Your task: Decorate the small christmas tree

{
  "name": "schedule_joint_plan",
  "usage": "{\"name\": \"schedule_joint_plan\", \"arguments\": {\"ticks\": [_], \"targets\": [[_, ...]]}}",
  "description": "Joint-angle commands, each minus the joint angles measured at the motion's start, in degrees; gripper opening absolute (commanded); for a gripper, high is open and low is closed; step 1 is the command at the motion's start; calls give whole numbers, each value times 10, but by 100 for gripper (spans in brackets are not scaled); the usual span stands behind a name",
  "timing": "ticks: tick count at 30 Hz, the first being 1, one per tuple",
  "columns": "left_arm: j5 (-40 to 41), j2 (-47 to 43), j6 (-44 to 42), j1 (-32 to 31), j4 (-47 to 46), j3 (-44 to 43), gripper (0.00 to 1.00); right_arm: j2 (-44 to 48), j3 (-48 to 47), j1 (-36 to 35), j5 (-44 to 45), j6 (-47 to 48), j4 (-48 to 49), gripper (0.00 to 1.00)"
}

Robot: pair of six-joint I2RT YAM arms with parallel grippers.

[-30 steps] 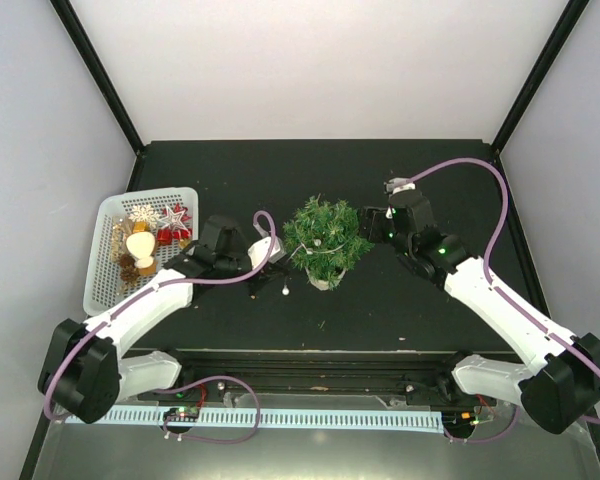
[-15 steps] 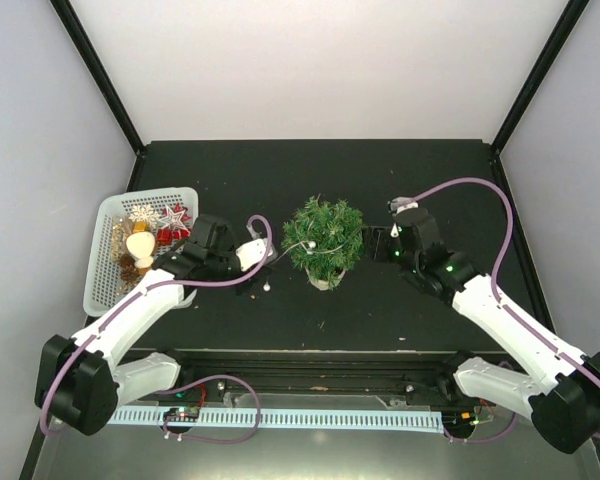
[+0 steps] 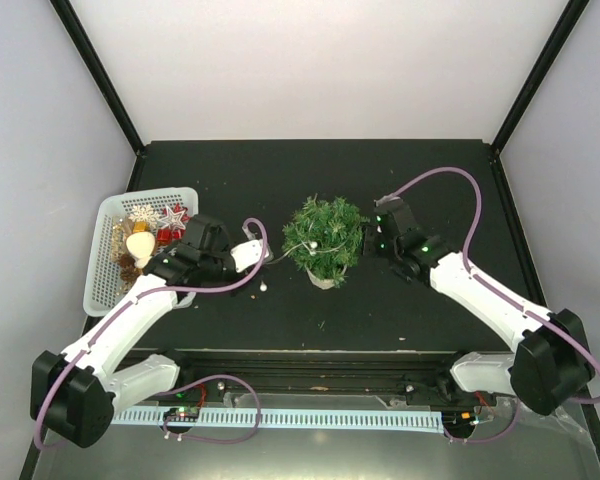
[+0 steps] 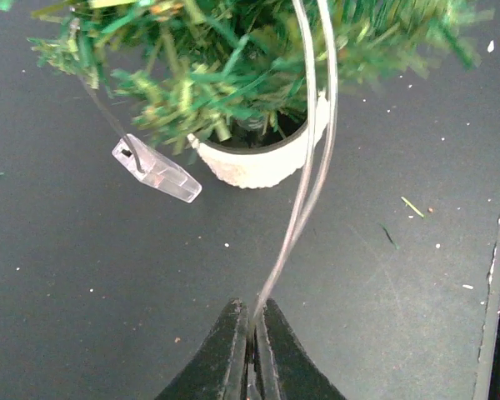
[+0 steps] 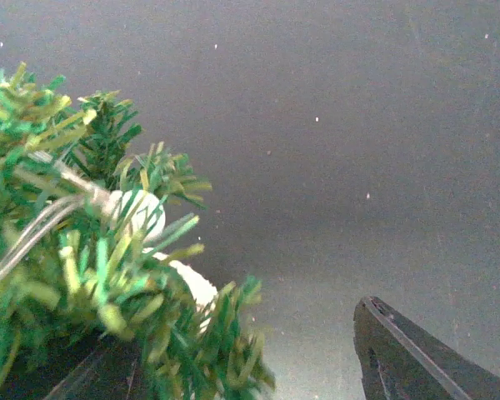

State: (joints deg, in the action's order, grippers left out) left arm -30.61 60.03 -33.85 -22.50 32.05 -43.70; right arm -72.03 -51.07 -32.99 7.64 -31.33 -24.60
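The small christmas tree (image 3: 325,235) stands mid-table in its cream-white pot (image 3: 322,281). A thin clear light string (image 4: 307,158) runs from its branches down to my left gripper (image 3: 265,262), which sits just left of the tree and is shut on the string (image 4: 254,321). The pot (image 4: 262,162) lies straight ahead in the left wrist view. A clear plastic tag (image 4: 157,170) hangs from a left branch. My right gripper (image 3: 370,238) is open at the tree's right side (image 5: 242,333). The branches (image 5: 92,275) with a white bulb (image 5: 137,212) hide its left finger.
A white mesh basket (image 3: 105,215) with several ornaments (image 3: 140,245) stands at the left edge. A small white bead (image 3: 263,288) hangs from the left gripper. Black frame posts rise at the back corners.
My left gripper has drawn back a little to the left with the string. My right gripper has come down and in against the tree's right side.
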Motion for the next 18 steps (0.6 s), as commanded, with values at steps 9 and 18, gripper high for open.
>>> {"name": "schedule_joint_plan", "arguments": {"ticks": [9,18], "targets": [[126,-28,-46,3,-31,-34,6,-67,-91,14,49,34,9,66],[217,-12,-61,-14,-182,-44,6,-82,-105,13,41,33,21,66]]}}
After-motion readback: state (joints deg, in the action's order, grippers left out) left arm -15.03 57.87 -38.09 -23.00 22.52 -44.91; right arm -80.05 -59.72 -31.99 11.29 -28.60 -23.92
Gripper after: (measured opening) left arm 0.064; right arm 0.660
